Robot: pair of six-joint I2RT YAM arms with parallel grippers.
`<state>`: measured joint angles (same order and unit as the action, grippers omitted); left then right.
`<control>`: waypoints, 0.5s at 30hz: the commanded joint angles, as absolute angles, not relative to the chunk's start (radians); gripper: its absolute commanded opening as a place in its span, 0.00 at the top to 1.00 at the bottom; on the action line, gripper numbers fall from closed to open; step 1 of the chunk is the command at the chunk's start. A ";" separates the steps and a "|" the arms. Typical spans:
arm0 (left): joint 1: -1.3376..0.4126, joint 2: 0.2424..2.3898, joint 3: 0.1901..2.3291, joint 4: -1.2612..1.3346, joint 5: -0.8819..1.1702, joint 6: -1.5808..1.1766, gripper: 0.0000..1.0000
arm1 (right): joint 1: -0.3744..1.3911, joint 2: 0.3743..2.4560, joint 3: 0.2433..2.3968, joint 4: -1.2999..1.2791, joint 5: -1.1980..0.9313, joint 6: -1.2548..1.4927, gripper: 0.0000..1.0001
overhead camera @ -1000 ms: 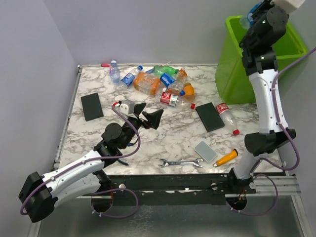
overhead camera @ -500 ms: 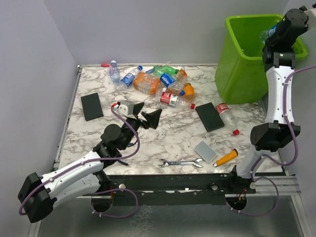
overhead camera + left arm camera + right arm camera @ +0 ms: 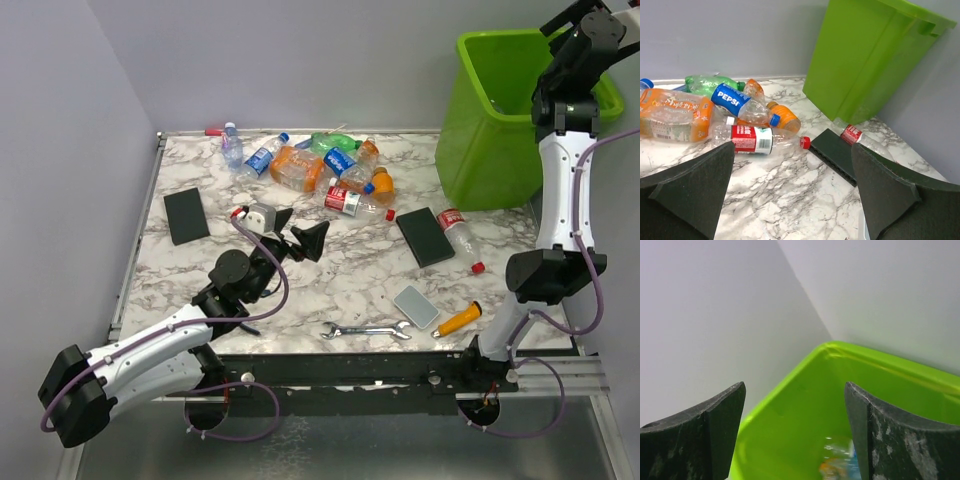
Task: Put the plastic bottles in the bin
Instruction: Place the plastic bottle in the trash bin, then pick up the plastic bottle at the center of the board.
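Hovering above lime-green bin (image 3: 785, 412), right tool (image 3: 794, 390) spread, empty; left tool (image 3: 792, 147) spread; crushed bottles (image 3: 732, 100) heaped.

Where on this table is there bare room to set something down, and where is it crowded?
Bare marble: the middle, bordered by the left gripper, the right-hand black slab and the wrench; also the strip nearer than the left-hand black slab. Crowded: the bottle pile along the far edge.
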<state>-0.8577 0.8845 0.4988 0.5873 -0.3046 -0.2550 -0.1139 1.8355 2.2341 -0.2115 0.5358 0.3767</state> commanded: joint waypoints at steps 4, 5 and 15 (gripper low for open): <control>-0.861 0.896 0.498 0.568 -0.373 -0.225 0.01 | 0.092 1.708 2.367 -0.165 0.442 0.368 0.16; -0.861 0.897 0.498 0.566 -0.383 -0.222 0.01 | 0.138 1.678 2.334 -0.138 0.438 0.341 0.16; -0.862 0.925 0.509 0.538 -0.592 -0.188 0.01 | 0.528 1.269 1.740 -0.036 0.260 0.298 0.04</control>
